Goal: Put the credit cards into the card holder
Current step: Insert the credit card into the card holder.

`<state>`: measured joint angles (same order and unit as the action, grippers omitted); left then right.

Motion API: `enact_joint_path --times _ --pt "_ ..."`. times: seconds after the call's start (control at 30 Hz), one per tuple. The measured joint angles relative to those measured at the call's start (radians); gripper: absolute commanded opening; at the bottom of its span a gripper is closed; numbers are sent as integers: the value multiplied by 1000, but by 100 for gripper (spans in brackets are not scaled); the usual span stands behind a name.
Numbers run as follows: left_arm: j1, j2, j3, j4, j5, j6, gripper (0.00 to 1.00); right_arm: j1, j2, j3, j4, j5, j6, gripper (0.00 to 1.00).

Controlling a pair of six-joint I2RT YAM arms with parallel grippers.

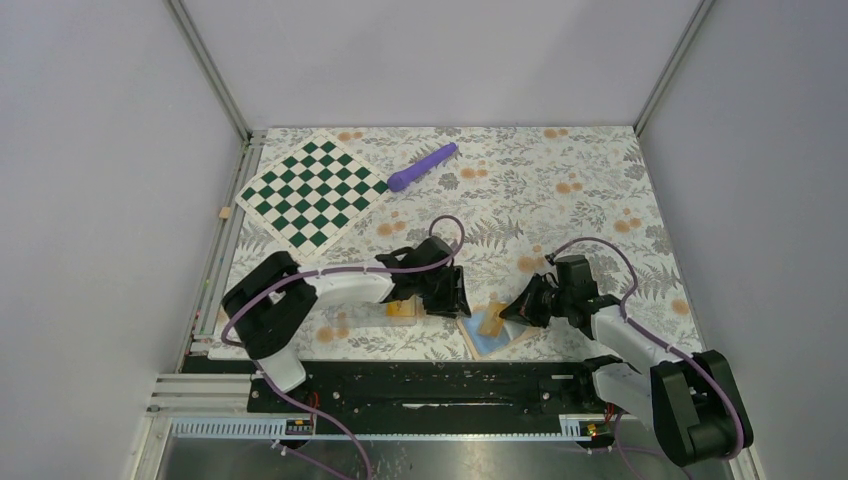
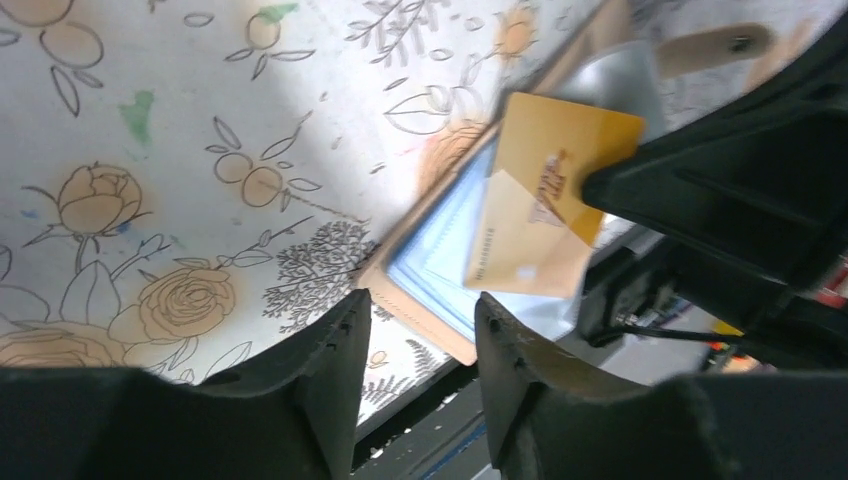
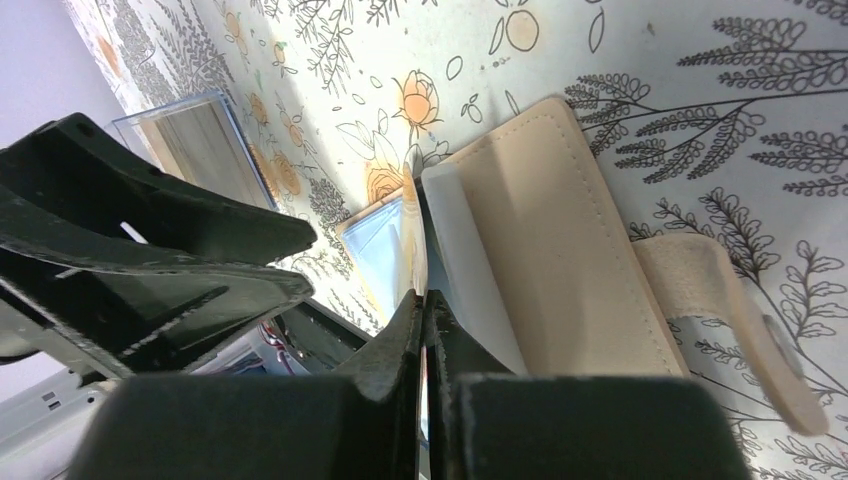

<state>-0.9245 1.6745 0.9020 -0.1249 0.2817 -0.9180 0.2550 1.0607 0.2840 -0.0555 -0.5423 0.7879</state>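
Right gripper (image 3: 422,300) is clenched on the edge of an orange-yellow card (image 2: 560,170), whose lower end lies over the blue pockets of the open wallet (image 2: 435,255); whether it has entered a pocket cannot be told. Left gripper (image 2: 420,310) hovers just beside the wallet, fingers parted and holding nothing. The wallet lies near the front edge of the table (image 1: 560,200), between the two grippers. A clear case (image 3: 195,140) sits by the left gripper. Open floral surface extends behind. A checkered mat (image 1: 312,192) and a purple tool (image 1: 422,166) lie close together.
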Motion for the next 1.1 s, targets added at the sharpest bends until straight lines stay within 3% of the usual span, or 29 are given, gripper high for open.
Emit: enact_joint_path --times 0.17,0.4,0.83,1.1 --pt "-50 86 101 -151 -63 70 51 0 23 0 -2 -3 -6 0" --pt "-60 105 117 -156 -36 95 49 0 48 -2 27 -24 -2 0" --pt "-2 1 -172 272 105 -68 50 0 70 -24 101 -45 23 0" --pt "25 -12 -216 437 124 -137 50 0 64 -27 114 -53 40 0"
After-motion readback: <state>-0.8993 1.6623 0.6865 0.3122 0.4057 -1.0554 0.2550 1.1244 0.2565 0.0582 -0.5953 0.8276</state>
